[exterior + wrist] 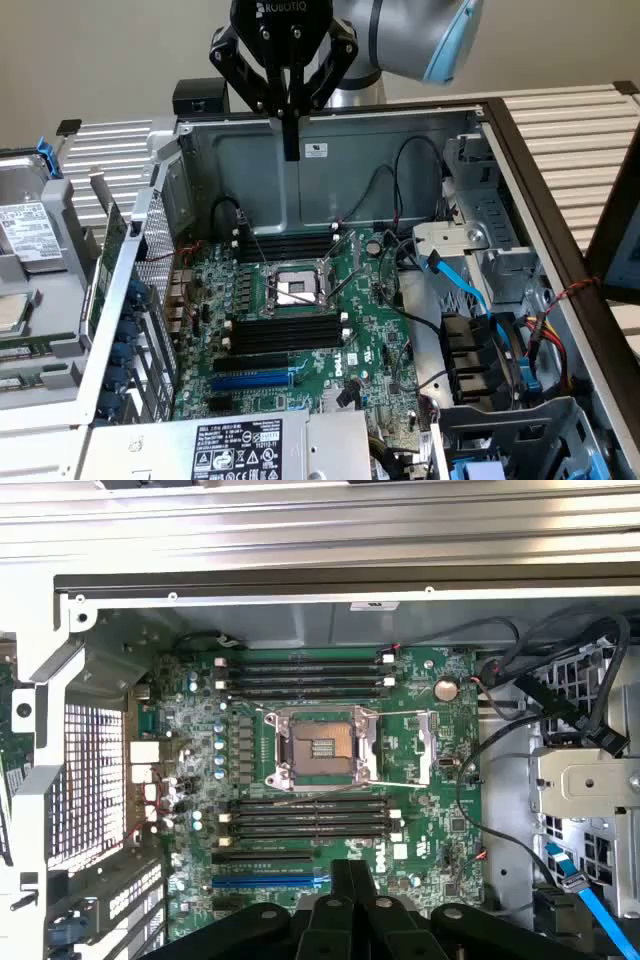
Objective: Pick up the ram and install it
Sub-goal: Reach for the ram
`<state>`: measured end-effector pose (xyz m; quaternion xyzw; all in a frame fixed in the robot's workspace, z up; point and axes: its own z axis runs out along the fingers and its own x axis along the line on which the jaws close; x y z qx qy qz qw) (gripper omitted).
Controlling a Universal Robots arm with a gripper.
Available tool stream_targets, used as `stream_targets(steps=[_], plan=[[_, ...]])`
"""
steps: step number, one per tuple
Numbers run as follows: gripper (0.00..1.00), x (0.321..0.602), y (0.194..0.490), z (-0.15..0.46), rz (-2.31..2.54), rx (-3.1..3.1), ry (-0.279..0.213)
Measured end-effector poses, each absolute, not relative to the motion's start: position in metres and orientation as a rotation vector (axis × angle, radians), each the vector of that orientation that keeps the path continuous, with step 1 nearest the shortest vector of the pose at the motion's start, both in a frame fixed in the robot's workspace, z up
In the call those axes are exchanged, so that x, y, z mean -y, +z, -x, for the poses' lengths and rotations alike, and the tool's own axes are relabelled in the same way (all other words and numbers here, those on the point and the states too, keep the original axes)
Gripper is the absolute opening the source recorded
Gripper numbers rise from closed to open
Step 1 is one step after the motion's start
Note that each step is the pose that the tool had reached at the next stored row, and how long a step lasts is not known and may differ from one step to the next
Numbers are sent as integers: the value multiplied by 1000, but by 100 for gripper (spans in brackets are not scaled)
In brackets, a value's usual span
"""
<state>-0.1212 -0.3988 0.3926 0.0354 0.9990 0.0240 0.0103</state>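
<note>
- The ram (108, 255) seems to be the thin green sticks lying in the grey holders outside the case (400, 135), past the holey metal wall at the exterior view's left. It is hard to be sure that these are it.
- In the wrist view a bit of green board (7, 720) peeks in at the edge, past that same wall.
- The gripper (291, 150) hangs high over the back of the case, well apart from those sticks. Its two fingers are pinched together and point down, with nothing between them.
- In the wrist view the fingers (350, 875) are pressed tight too.
- Below lies the big green main board (370, 330).
- A square chip socket (295, 288) sits in its middle.
- Black memory slots (285, 245) lie behind the socket, and more (280, 330) lie in front. All have no stick in them.
- A blue slot (250, 381) lies just in front of those.
- A blue cable (465, 285) runs at the exterior view's right.
</note>
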Motion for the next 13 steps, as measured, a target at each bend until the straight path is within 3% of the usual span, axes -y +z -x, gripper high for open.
stream_targets(steps=[13], plan=[[10,399,393,122,-111,-3118,75]])
